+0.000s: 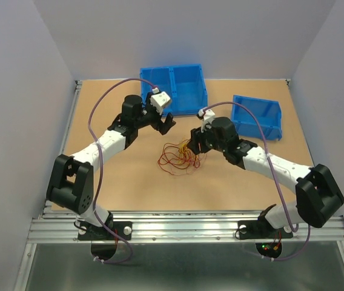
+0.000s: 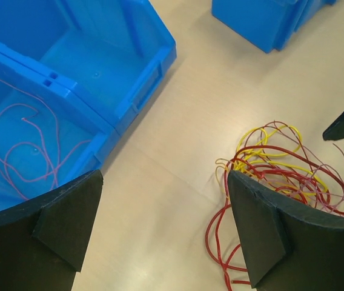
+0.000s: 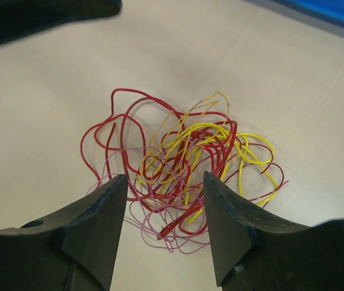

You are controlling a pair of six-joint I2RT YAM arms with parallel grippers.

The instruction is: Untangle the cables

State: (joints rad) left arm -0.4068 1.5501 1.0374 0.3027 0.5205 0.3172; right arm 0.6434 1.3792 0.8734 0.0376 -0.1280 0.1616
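The cables (image 3: 178,167) just under your half-open right hand (image 3: 165,180) — right of your wide, empty left hand (image 2: 165,177).

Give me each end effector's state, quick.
Left end effector: open, holding nothing.
Right end effector: open over the cables, nothing gripped.

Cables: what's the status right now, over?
Left gripper open, empty. Right gripper open, over the cables. Cables tangled in one heap on table. One pink wire already in blue bin.
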